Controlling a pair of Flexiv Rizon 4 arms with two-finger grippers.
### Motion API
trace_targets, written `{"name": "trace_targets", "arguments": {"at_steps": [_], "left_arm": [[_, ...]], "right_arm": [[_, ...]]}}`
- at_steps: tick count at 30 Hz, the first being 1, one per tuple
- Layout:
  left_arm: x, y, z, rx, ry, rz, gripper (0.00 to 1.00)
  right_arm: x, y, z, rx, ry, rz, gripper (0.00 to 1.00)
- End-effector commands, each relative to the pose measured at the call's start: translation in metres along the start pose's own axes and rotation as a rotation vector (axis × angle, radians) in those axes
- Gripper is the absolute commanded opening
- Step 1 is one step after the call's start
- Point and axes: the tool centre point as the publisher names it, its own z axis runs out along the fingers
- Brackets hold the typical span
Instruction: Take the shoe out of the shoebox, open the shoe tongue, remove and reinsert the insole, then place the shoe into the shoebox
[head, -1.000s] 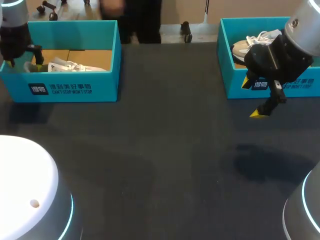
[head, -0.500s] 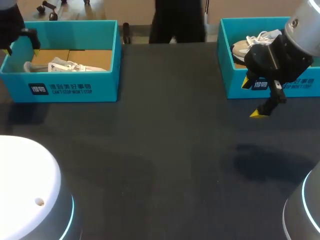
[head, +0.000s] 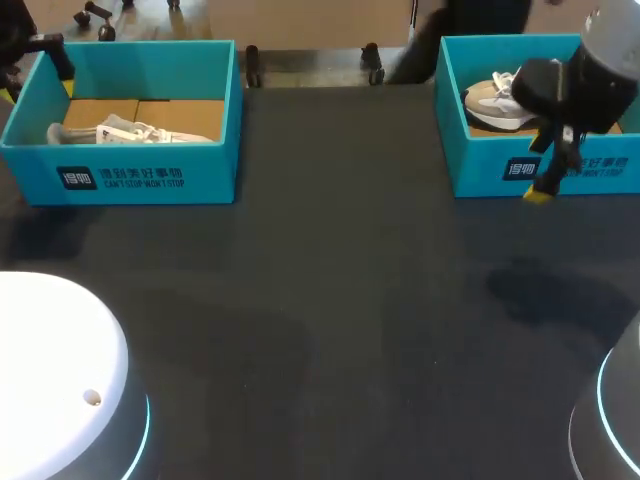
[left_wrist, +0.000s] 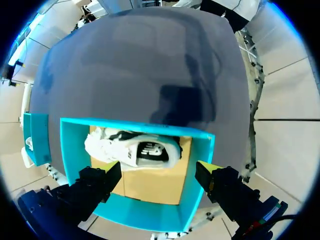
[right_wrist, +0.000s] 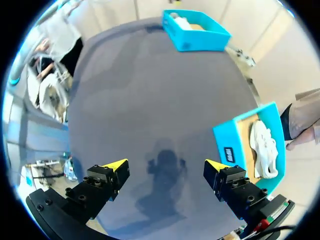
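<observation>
Our left hand (left_wrist: 160, 167): fingers apart, above shoebox (left_wrist: 145, 214); shoe (left_wrist: 134, 150) lying inside. Our right hand (right_wrist: 166, 165): apart, over counter (right_wrist: 150, 90). Risk: we descend off-centre, fingers strike box wall, shove box.

Soft light from above leaves the dark worktop (head: 330, 320) dull and dim. The right arm (head: 605, 70) throws a diffuse shadow onto it at the right, the right pincer (right_wrist: 166, 164) a faint one beneath itself, and another dark patch lies beside the left shoebox (left_wrist: 140, 215).
</observation>
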Motion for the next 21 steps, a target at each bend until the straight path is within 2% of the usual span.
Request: {"name": "trace_targets", "arguments": {"at_steps": [1, 4, 12, 17, 19, 21], "left_arm": [[-0.001, -0.032, -0.011, -0.034, -0.01, -0.003, 1.0], [-0.004, -0.044, -0.018, -0.024, -0.041, -0.004, 1.0], [-0.015, -0.081, -0.033, -0.022, -0.081, -0.002, 1.0], [-0.017, -0.093, -0.041, -0.045, -0.097, -0.067, 1.0], [-0.017, -0.098, -0.044, -0.04, -0.108, -0.091, 1.0], [-0.017, -0.1, -0.045, -0.036, -0.113, -0.091, 1.0]], "right_arm": [[-0.026, -0.007, -0.007, -0.017, 0.005, 0.078, 1.0], [-0.044, -0.014, -0.011, -0.055, -0.011, 0.156, 1.0], [-0.093, -0.02, -0.01, -0.093, -0.002, 0.329, 1.0], [-0.12, -0.025, -0.009, -0.077, -0.001, 0.487, 1.0], [-0.132, -0.034, -0.007, -0.031, 0.046, 0.582, 1.0], [-0.138, -0.036, -0.008, -0.047, 0.048, 0.609, 1.0]]}}
